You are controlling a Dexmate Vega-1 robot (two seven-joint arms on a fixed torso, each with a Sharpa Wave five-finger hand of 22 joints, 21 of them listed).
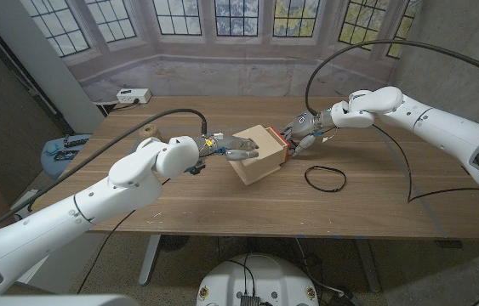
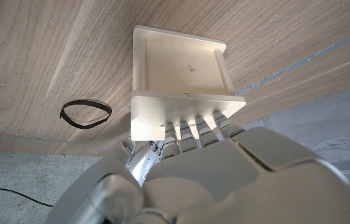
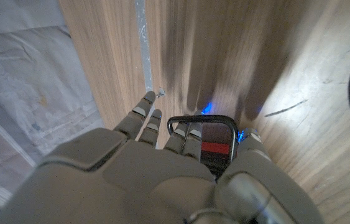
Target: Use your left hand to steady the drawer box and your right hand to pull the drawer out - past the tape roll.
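Head view: pale plywood drawer box [image 1: 258, 154]

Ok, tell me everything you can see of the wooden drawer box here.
The drawer box is a small cube of pale plywood, standing skewed near the table's middle. The left hand presses on its left side, fingers over the top edge. The right hand is at its red drawer front, fingers on a dark metal handle. The drawer looks barely out, if at all.
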